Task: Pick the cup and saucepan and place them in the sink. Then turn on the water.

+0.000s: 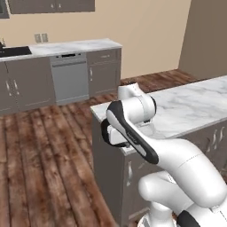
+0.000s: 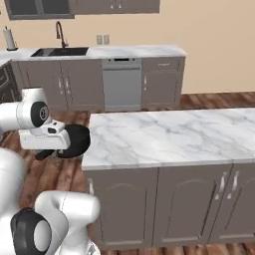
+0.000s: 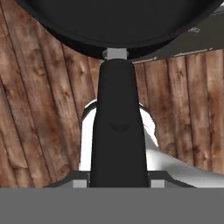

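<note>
Gripper (image 3: 117, 181) is clamped on the saucepan (image 3: 118, 22) by its handle (image 3: 118, 127): hand view has the handle running straight out between the fingers, and the pan bowl sits at the far end of it, directly ahead of the tool. Wood floor (image 3: 39, 109) is underneath, so the pan hangs in the air off the island edge, not over any counter. Right base view puts the pan (image 2: 74, 141) just beyond the hand, beside the marble island (image 2: 169, 134). Sink (image 2: 60, 52) with its faucet (image 2: 61, 34) is well ahead of the tool, in the back counter across the floor. Can't spot the cup from here. I'd call this the carry phase of the saucepan step, with placement not done and water not on. Next move probably needs the base to drive toward the back counter, keeping the pan level, then a reach forward over the basin before letting go
</note>
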